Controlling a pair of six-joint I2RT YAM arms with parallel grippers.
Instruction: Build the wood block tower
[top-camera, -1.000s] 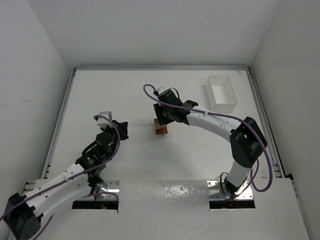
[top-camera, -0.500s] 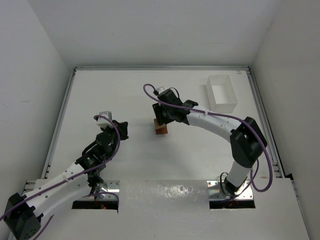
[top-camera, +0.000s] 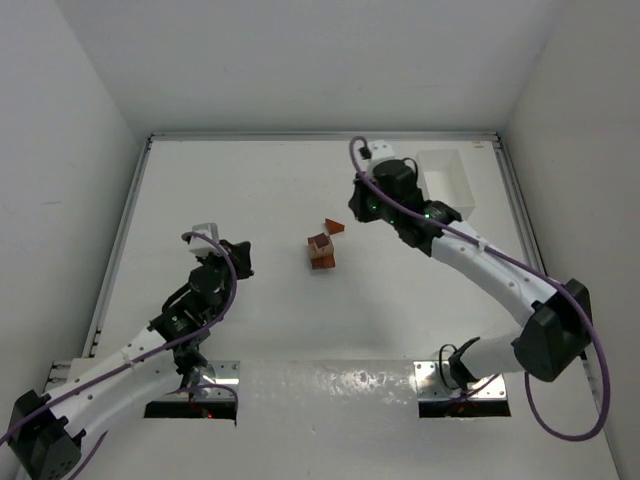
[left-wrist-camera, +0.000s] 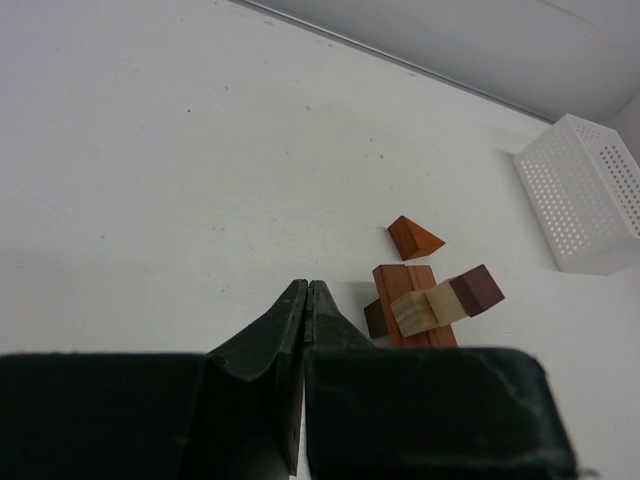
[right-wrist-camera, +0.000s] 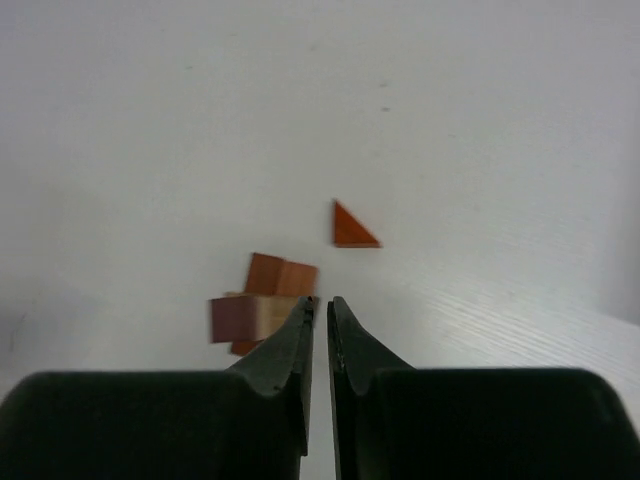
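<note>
On table (top-camera: 240, 180) centre, wood block tower (top-camera: 321, 252) stands part-built, triangular block (top-camera: 334, 226) loose just beside it; right gripper (right-wrist-camera: 320, 300) nearly closed, empty; left gripper (left-wrist-camera: 305, 285) clenched, empty; next likely: reopen, grasp triangle, cap tower.

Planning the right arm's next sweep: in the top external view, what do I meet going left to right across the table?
In order: left gripper → small stack of reddish-brown, tan and dark wooden blocks → right gripper → white rectangular plastic box. The loose reddish-brown triangular block overlaps the stack's span, so it is left out.
</note>
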